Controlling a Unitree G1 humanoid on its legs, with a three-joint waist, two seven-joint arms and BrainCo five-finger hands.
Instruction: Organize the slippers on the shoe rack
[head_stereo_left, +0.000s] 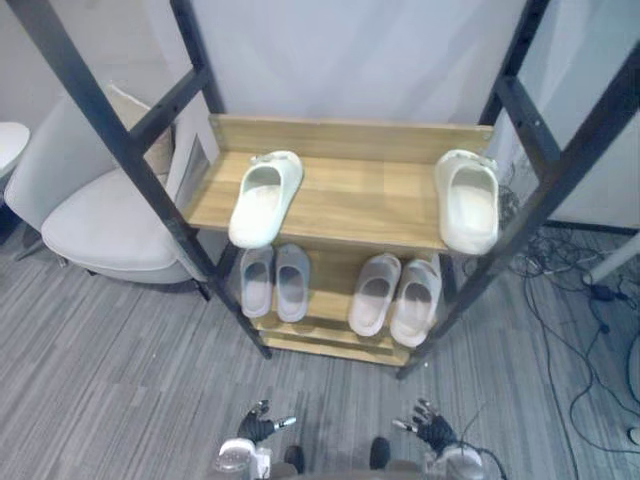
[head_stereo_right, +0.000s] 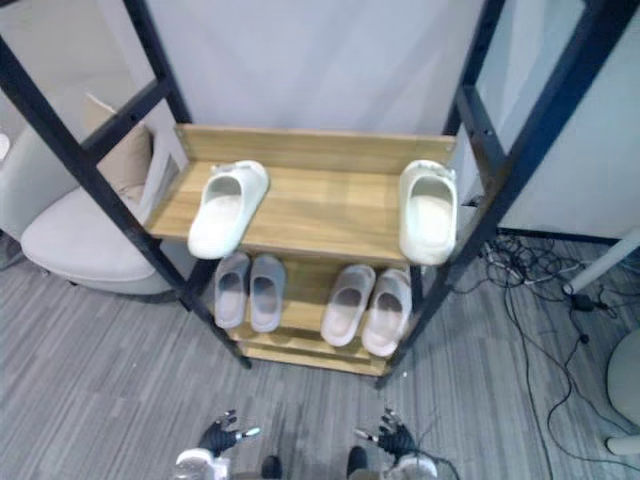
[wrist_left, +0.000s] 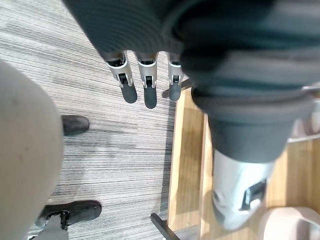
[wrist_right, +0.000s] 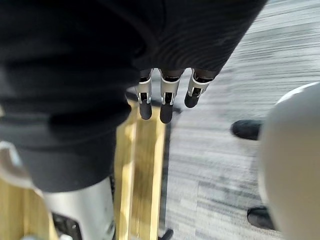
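Here's the shoe rack (head_stereo_left: 128, 148), black frame and wooden shelves, with the robot standing back from it. The left hand (head_stereo_left: 256, 428) and the right hand (head_stereo_left: 436, 431) both hang low over the carpeted floor (head_stereo_left: 110, 370), well short of the rack. The wrist views settle it: the left hand's fingers (wrist_left: 146, 90) are straight and loose with nothing in them, and the right hand's fingers (wrist_right: 165, 102) are the same.

On the upper shelf (head_stereo_left: 370, 195), the left white slipper (head_stereo_left: 265, 198) lies at an angle, heel hanging past the front edge. Its partner, the right white slipper (head_stereo_left: 468, 202), sits at the far end against the frame, heel also over the edge. They are well apart, and that split looks like the untidy part.

On the lower shelf (head_stereo_left: 328, 288), the grey pair (head_stereo_left: 274, 281) sits side by side, touching and square. The beige pair (head_stereo_left: 396, 294) is together too, slightly slanted.

Nothing looks started yet. A likely first move is a reach for one white slipper to bring it beside the other. Both overhanging heels could tip off if nudged. A pale chair (head_stereo_left: 90, 205) stands left of the rack, and cables (head_stereo_left: 575, 300) trail on the right.
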